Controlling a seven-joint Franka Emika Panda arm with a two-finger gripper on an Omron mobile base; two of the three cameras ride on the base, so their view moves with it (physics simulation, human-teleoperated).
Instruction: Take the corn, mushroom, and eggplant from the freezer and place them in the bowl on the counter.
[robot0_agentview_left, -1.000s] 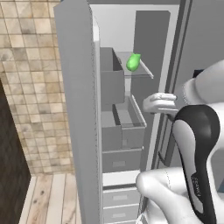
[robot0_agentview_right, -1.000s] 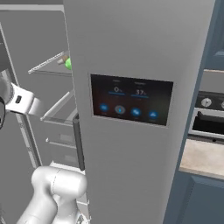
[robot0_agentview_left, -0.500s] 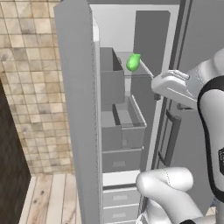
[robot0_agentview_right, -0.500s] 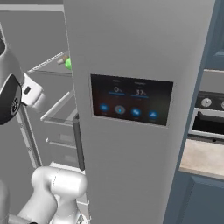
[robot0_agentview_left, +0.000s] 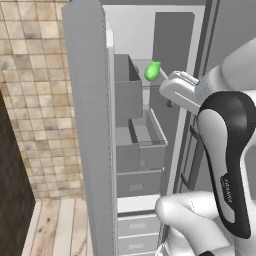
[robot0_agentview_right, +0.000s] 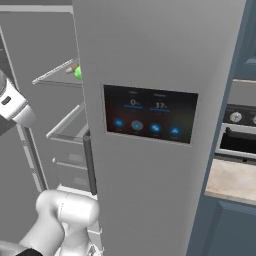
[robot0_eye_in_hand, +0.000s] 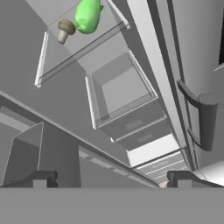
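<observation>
The gripper (robot0_eye_in_hand: 109, 178) is wide open and empty, near the corn (robot0_eye_in_hand: 89, 15); the door panel (robot0_agentview_right: 148, 114) reads "37".

My own fingertip reaches the lower right side of the corn (robot0_agentview_left: 152, 71) in the left base view. From the right base view the freezer (robot0_agentview_right: 150, 75) door edge hides most of it. In my hand view the dark handle (robot0_eye_in_hand: 202, 120) lies just inside the right edge.
</observation>
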